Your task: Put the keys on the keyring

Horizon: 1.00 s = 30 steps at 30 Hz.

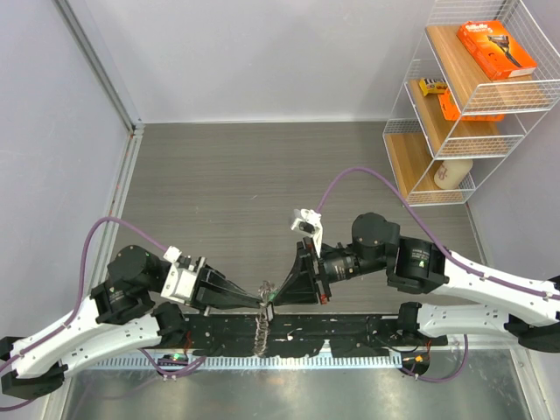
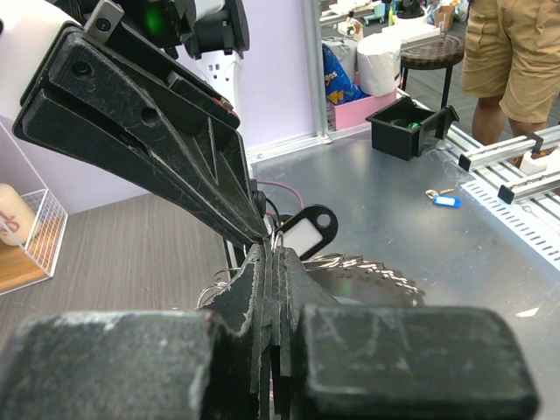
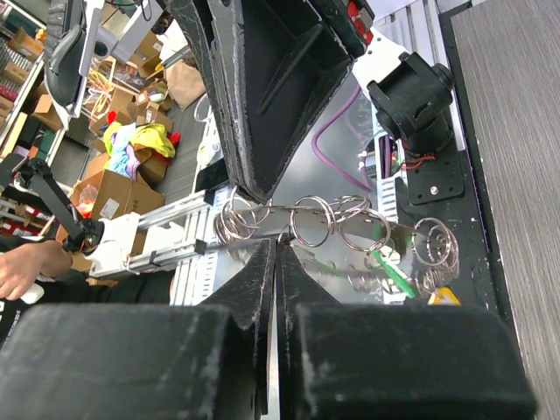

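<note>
Both grippers meet tip to tip above the table's near edge. My left gripper (image 1: 259, 303) (image 2: 275, 251) is shut on thin silver wire of the keyring (image 3: 308, 219), which shows as a row of linked silver rings with a bright green tag (image 3: 391, 272). My right gripper (image 1: 278, 299) (image 3: 279, 239) is shut on one small ring of that bunch. Silver rings curve in a row just behind my left fingertips, beside a black-framed white tag (image 2: 305, 234). More of the bunch (image 1: 261, 332) hangs below the grippers.
A white wire shelf (image 1: 464, 105) with orange boxes stands at the back right. A black rail (image 1: 350, 328) runs along the near edge. On the metal bench beyond lie a black bin (image 2: 408, 128) and a blue-tagged key (image 2: 444, 200); a person stands there.
</note>
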### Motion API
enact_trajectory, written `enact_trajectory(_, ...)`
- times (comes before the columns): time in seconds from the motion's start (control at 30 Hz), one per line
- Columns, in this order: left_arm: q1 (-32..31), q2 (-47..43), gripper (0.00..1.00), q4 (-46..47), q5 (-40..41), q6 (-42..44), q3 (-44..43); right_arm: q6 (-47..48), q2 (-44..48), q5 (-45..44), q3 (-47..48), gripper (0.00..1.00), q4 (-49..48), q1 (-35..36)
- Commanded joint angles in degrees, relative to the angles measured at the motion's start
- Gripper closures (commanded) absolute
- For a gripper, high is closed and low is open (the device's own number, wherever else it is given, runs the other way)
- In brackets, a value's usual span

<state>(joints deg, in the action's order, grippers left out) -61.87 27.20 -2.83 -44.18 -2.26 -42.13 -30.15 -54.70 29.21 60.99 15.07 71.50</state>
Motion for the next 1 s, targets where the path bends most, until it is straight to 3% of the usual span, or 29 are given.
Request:
enact_trajectory(0.0, -0.1, -0.3, 1.00, 3.7, -0.5, 1.0, -0.7, 0.2, 0.0, -0.2, 3.1, 0.94, -2.1, 0.4)
enact_trajectory(0.97, -0.1, -1.1, 1.00, 2.9, 2.8, 1.6, 0.1, -3.9, -0.3, 0.3, 4.0, 0.94, -7.0, 2.1)
